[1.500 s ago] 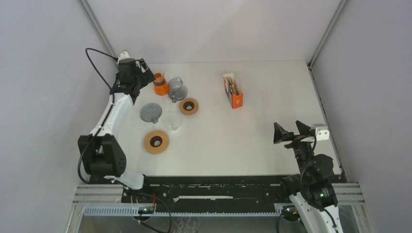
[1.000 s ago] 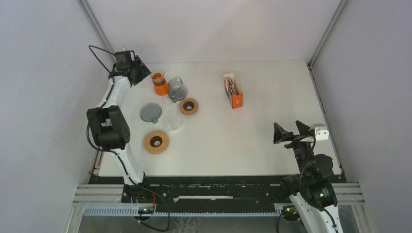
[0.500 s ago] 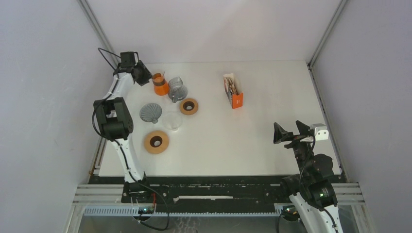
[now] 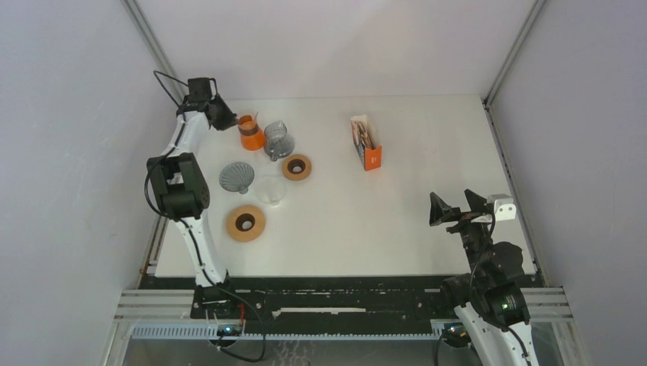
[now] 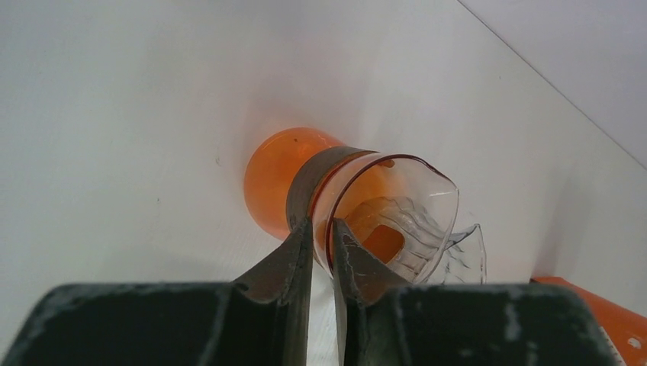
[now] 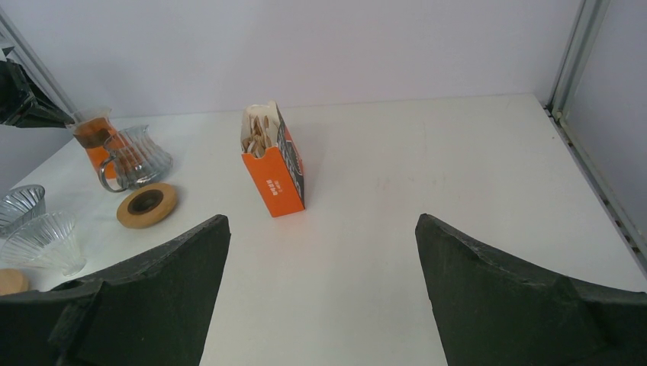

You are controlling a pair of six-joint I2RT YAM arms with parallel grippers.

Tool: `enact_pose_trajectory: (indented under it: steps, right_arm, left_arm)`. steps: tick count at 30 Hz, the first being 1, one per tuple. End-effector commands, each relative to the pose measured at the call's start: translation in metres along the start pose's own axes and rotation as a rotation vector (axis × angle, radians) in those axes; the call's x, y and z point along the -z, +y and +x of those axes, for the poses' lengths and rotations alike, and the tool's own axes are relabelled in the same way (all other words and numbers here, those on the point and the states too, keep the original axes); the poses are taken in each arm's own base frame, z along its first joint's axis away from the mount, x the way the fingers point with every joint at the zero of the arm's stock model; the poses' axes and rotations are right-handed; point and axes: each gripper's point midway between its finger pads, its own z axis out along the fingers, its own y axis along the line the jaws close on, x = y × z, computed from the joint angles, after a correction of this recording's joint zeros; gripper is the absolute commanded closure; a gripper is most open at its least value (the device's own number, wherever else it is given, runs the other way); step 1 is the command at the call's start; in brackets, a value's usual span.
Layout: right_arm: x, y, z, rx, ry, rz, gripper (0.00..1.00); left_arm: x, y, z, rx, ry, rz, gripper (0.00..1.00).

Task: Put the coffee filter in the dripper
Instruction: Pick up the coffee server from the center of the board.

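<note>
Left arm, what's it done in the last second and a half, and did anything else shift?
The left gripper came down to the orange carafe at the far left and narrowed its jaws onto the rim; its elbow swung forward. The carafe, the filter box and the open right gripper stayed put.

An orange jug (image 4: 251, 133) stood near the far left corner of the white tabletop (image 4: 397, 213), a clear glass jug (image 4: 278, 140) just beside it. One wooden ring (image 4: 296, 167) lay near the glass jug; a second wooden ring (image 4: 245, 223) lay closer to the front edge.
</note>
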Motion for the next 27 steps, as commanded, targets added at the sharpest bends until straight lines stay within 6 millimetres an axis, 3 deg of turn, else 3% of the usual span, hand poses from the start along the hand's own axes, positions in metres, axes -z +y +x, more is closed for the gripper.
enact_pose_trajectory:
  steps: [1,11,17,21,27]
  right_arm:
    - [-0.001,0.0,-0.008,0.005,-0.033,-0.002,0.0]
    - [-0.001,0.0,-0.008,0.005,-0.035,-0.002,0.0]
    - [0.0,0.001,-0.009,0.005,-0.037,-0.003,0.0]
    - [0.0,0.001,-0.009,0.005,-0.038,-0.005,0.0]
    - [0.001,0.002,-0.011,0.002,-0.046,-0.01,0.0]
  left_arm:
    - [0.011,0.0,-0.019,-0.06,-0.041,-0.017,0.81]
    - [0.011,0.018,-0.01,-0.126,-0.014,-0.096,0.78]
    - [0.014,0.027,-0.011,-0.166,-0.019,-0.147,0.9]
    - [0.026,0.027,-0.021,-0.187,-0.05,-0.164,0.99]
    - [0.059,0.014,-0.041,-0.217,-0.126,-0.163,1.0]
